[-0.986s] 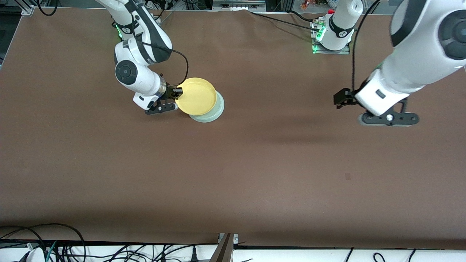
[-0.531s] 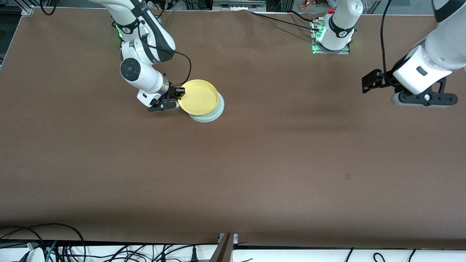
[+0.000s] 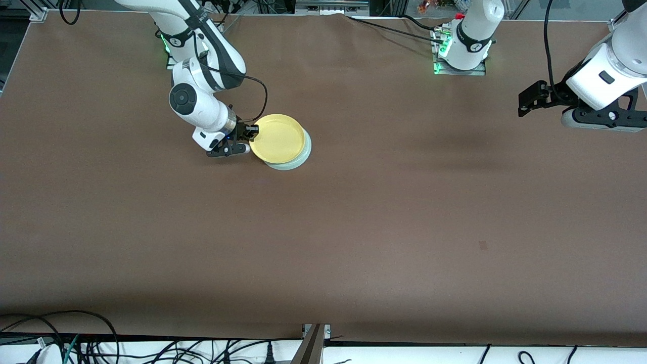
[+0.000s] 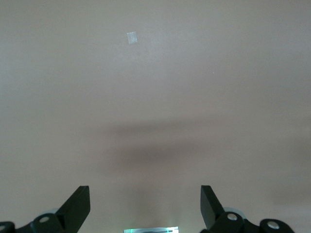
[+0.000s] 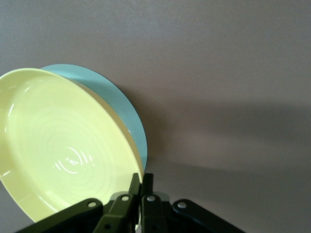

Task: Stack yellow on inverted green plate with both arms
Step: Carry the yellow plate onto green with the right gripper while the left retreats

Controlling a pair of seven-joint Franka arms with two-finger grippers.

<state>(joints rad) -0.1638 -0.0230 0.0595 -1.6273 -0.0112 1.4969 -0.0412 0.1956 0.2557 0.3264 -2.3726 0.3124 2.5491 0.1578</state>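
Right arm [image 3: 202,60]: reaches from its base down to the plates near the right arm's end of the table.

Right gripper [image 3: 249,132]: clenched on the rim of the yellow plate [image 3: 277,138], at the edge that faces the right arm. The right wrist view shows the fingers [image 5: 141,187] pinched thin across that rim [image 5: 68,155]. An edge grip of this kind likely keeps the plate face-up and leaves its underside free to meet the plate below.

Yellow plate: upright, hollow side up, lying over the green plate [image 3: 302,154] and covering most of it. It sits off-centre toward the right arm, so a crescent of green [image 5: 121,111] shows on the side toward the left arm and nearer the front camera. Whether it rests fully on the green plate or hangs just above cannot be told.

Green plate: on the brown table [image 3: 354,217]. Only its edge shows, so its inverted state cannot be confirmed.

Judgement: stacking is nearly done; release and perhaps a small centring remain.

Left arm [image 3: 606,76]: drawing back from the plates, raised over bare table at its own end.

Left gripper [image 3: 528,98]: released, fingers [image 4: 77,206] wide apart, holding nothing, well apart from the plates.
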